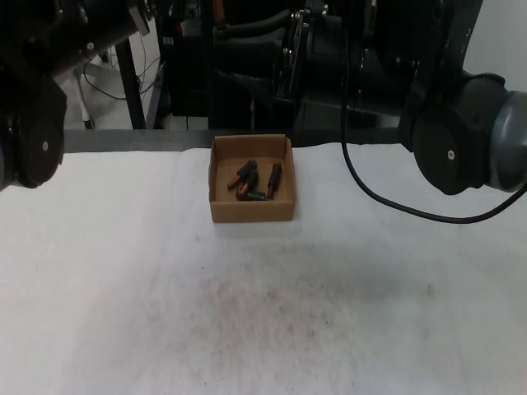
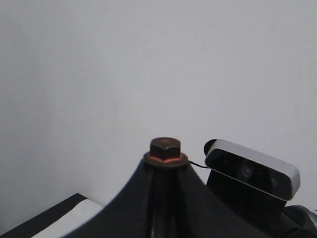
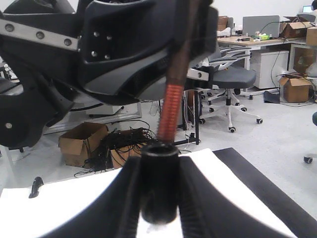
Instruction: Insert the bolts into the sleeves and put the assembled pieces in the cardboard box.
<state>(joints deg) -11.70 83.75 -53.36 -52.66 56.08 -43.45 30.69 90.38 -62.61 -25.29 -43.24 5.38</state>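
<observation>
Where a black cable hangs nearby, the cardboard box holds pieces.

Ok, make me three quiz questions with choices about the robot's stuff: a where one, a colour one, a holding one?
1. Where is the cardboard box? A in a gripper; B on the floor; C on the white bench.
2. What colour is the thread of the bolt? A reddish; B blue; C yellow.
3. What does the right gripper hold? A nothing; B a black sleeve; C a chair.
Answers: C, it sits on the bench's white cover; A, the thread shows reddish above the sleeve; B, its fingers close around the sleeve.
</observation>
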